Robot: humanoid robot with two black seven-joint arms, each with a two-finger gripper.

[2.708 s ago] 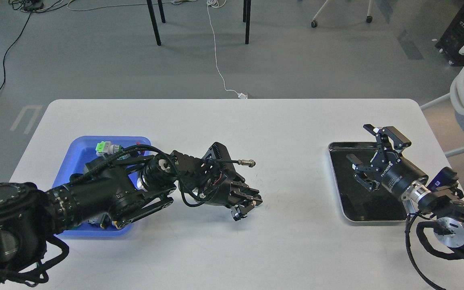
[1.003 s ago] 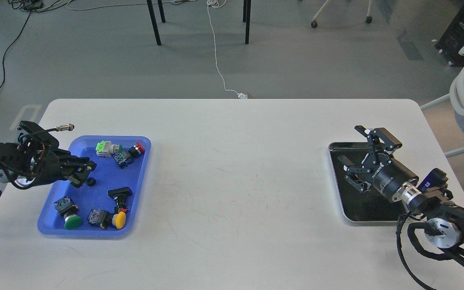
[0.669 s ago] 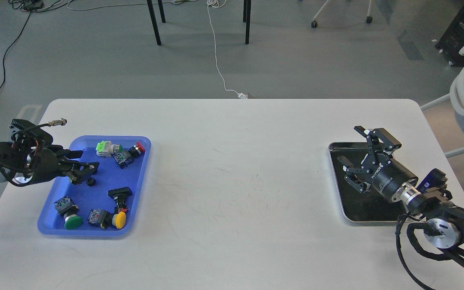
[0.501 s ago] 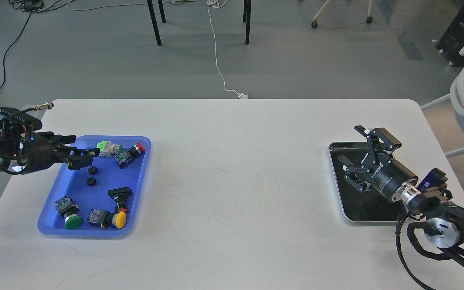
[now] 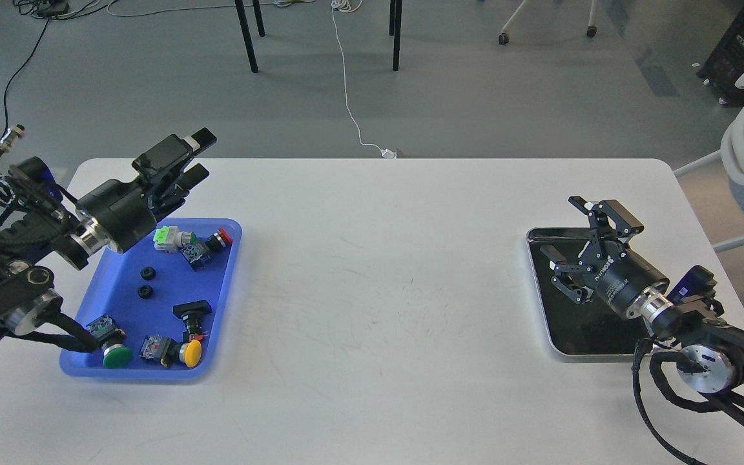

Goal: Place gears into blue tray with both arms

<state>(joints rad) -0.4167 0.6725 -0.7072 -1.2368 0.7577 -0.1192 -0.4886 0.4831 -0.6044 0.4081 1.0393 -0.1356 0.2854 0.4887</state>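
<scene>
Below the left end effector: two gears and are seen lying flat on the floor of the blue tray, one just behind the other, apart from the push-button switches.
Left end effector: raised above the tray's far edge, fingers spread, nothing gripped.
Right end effector: held over the silver-rimmed tray at the desk's other end, fingers parted and empty.
Further gears: none can be made out against the black tray inside.
Handling: the gears are judged light, rigid and thin; slipping is likely.
Hold: a pinch across the toothed rim is judged best, fingers lowered close to the surface.
</scene>
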